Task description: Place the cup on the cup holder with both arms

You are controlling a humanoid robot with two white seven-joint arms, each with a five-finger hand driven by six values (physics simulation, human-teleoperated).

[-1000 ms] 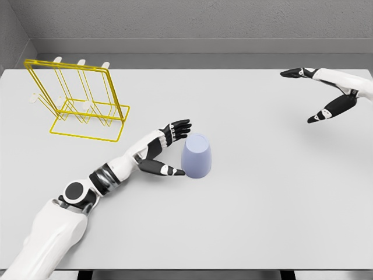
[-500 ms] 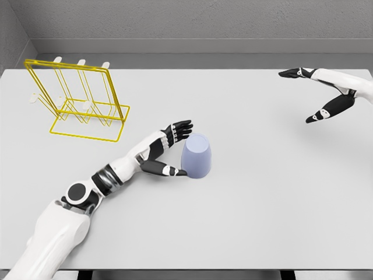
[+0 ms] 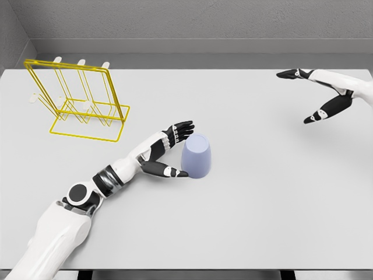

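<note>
Standing mouth-down near the middle of the table (image 3: 262,210), the lavender cup (image 3: 197,156) has its long axis roughly vertical, narrower closed base up, wider end on the surface. Left hand (image 3: 167,150) sits just beside the cup's left side: fingers (image 3: 180,128) spread and reaching past its upper left edge, thumb at its lower left, touching or nearly so; no closed grasp visible. Right hand (image 3: 317,93) hovers at far right, well apart from the cup, fingers splayed wide, holding nothing. Yellow wire cup holder (image 3: 78,99) stands upright at the table's back left, well apart from cup, white-tipped pegs at top.
</note>
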